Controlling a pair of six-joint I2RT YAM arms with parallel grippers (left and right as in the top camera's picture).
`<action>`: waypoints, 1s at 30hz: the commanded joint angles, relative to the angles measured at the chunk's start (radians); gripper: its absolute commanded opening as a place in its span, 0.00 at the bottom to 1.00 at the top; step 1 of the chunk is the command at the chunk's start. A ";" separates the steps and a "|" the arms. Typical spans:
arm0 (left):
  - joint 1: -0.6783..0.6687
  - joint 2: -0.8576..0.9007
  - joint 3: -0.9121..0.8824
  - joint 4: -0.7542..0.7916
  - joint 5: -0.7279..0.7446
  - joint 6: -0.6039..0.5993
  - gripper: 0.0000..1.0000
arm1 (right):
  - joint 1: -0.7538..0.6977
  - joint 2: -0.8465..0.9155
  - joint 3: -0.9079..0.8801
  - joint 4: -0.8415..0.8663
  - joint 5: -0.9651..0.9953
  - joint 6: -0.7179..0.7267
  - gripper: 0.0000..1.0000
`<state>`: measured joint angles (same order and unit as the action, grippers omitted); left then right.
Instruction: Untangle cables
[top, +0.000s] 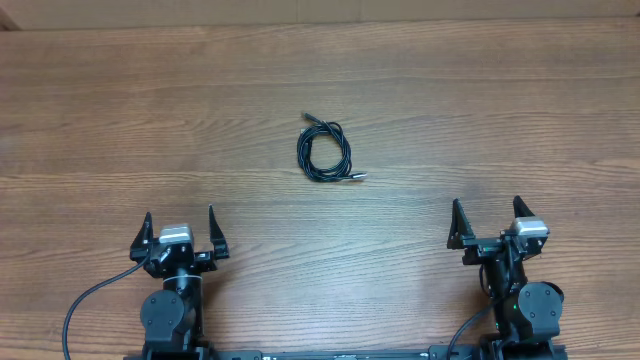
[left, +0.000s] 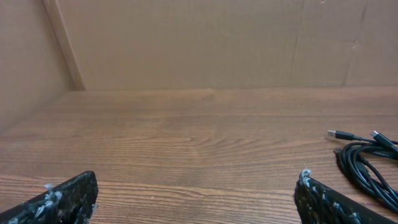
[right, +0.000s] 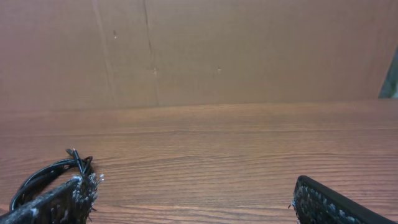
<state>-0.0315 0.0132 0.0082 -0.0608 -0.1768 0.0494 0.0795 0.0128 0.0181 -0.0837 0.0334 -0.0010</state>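
Noted: left pincer (top: 180, 220) jaws spread wide, gripping nothing, touching nothing. Likewise right pincer (top: 487, 212), wide and empty. Both arms folded low at the near edge of the brown wood-grain desk (top: 500, 100), one towards each near corner, fingers pointing at the far edge. The thin black cables with silvery plug tips (top: 325, 150) lie in one small loose coil mid-desk, flat on the wood, well apart from both pincers.

Black cables (top: 325, 152) with silvery plug tips on a brown wood-grain table (top: 520, 100) — left claw (top: 180, 213) and right claw (top: 487, 202) black, white-flecked.
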 joint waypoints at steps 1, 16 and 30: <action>-0.002 -0.008 -0.003 0.002 -0.011 -0.019 1.00 | 0.005 -0.010 -0.010 0.003 0.008 -0.006 1.00; -0.001 -0.008 -0.003 0.079 -0.079 -0.015 1.00 | 0.005 -0.010 -0.010 0.038 0.009 -0.006 1.00; -0.002 -0.008 0.015 0.353 0.385 -0.053 1.00 | 0.005 -0.010 0.020 0.158 -0.212 0.001 1.00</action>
<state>-0.0315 0.0132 0.0090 0.2443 -0.0608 0.0185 0.0795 0.0128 0.0185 0.0616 -0.0902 -0.0002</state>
